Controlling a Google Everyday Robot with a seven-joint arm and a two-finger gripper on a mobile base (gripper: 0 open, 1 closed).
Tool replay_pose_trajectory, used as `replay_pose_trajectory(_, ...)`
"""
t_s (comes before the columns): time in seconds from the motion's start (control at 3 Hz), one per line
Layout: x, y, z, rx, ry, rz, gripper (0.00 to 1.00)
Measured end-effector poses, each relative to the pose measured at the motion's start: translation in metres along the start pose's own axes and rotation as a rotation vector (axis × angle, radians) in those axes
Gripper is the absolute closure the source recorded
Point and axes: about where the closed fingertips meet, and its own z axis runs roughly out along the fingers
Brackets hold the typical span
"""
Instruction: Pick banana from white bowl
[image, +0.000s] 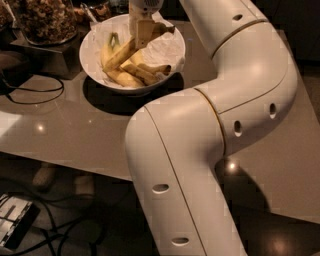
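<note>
Arm (200, 150) of thick, jointed white plastic fills the view in front of and to the right of the bowl, and bends over it. Beneath lies the flat, glossy grey-brown desk (65, 125). On it stands the large round glossy white bowl (89, 52), lined with crumpled white paper (162, 47). Just left of the bowl sits a glass jar of brown nuts (47, 20). Across the bowl's middle slants the long, nearly straight yellow banana (117, 56). Its dark stem end points toward the bowl's far right rim and its low end lies among shorter curved yellow bananas (135, 72). The beige two-finger gripper (141, 40) hangs over the bowl's centre, fingers (146, 30) closed around the banana's upper half. A thin black cable (35, 95) loops left of the bowl.
</note>
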Motion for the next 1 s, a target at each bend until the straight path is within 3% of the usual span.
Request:
replay_pose_trajectory(0.33,-0.002,-0.002,-0.002,0.012,-0.008,-0.005,1.0)
replay_pose_trajectory(1.0,-0.014,0.001,-0.051,0.094,-0.107,0.001,1.0)
